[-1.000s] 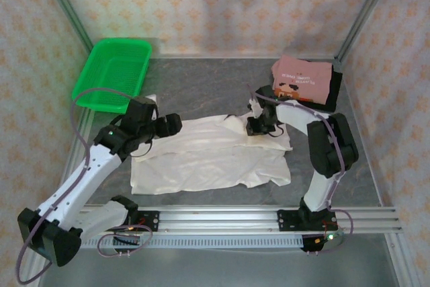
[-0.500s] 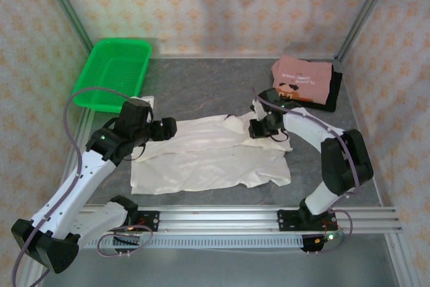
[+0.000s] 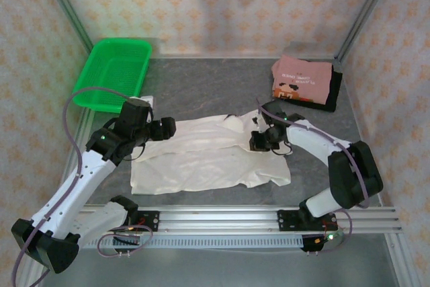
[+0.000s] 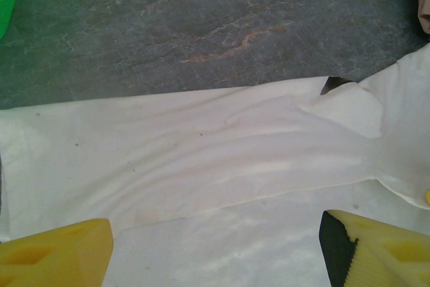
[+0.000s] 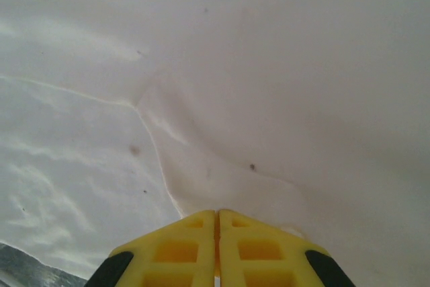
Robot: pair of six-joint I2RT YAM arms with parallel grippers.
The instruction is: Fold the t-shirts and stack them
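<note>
So the big cream tee (image 3: 208,156) is spread out flat on the grey table (image 3: 201,85), a bit rumpled, w/ one long fold line running across it side to side. Using it as the ref point for everything else.

L gripper (image 3: 168,128) sits over the tee's left end, near the far edge. Jaws are spread wide, nothing between them. In the wrist cam the two yellow fingers (image 4: 57,250) are well apart w/ just white cloth below, and the tips are well clear of the fabric.

R gripper (image 3: 259,142) is down on the tee's right part, just inside the far right corner. Jaws are pressed together, barely a slit btwn the yellow fingers (image 5: 181,250). A crease in the cloth runs straight up to the tips, so it looks like a thin fold of the tee is nipped in there.

The other shirts: pink tee (image 3: 302,80) is folded, print up, lying on top of the black tee (image 3: 334,92), both past the cream tee's far right corner, only a small gap from it.

Green basket (image 3: 113,72) is past the far left corner of the cream tee.
</note>
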